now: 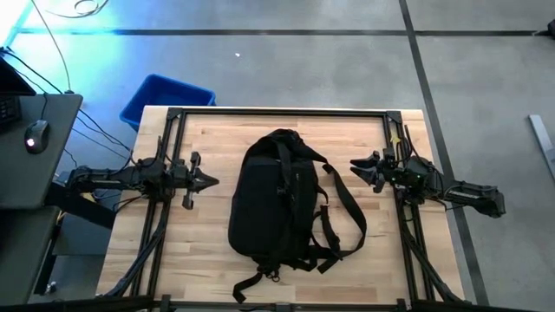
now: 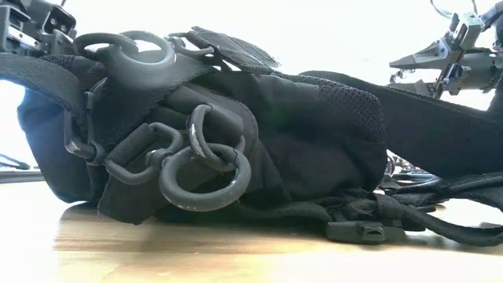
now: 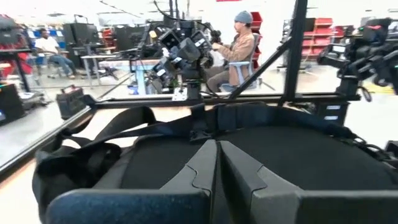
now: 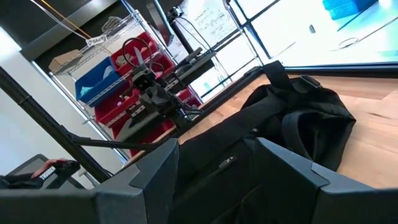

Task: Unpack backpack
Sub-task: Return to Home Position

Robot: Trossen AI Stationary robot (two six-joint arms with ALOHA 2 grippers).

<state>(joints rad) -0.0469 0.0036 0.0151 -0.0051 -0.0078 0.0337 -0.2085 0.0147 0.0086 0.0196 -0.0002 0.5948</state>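
The black backpack [image 1: 277,199] lies flat in the middle of the wooden table, its long straps [image 1: 342,212] trailing toward the right and near edges. In the low view its near end [image 2: 204,149] fills the picture, with grey rings and buckles [image 2: 206,177] hanging on it. My left gripper [image 1: 211,181] hovers shut at the backpack's left, pointing level at it, apart from it. My right gripper [image 1: 357,166] hovers open at the backpack's right, above the straps, nothing between its fingers. Both wrist views look across the backpack [image 3: 292,155] [image 4: 292,124].
A black metal frame [image 1: 277,113] runs around the tabletop, with bare wood [image 1: 217,139] on all sides of the backpack. A blue bin [image 1: 165,97] stands on the floor past the far left corner. A desk with a mouse [image 1: 35,134] is at the left.
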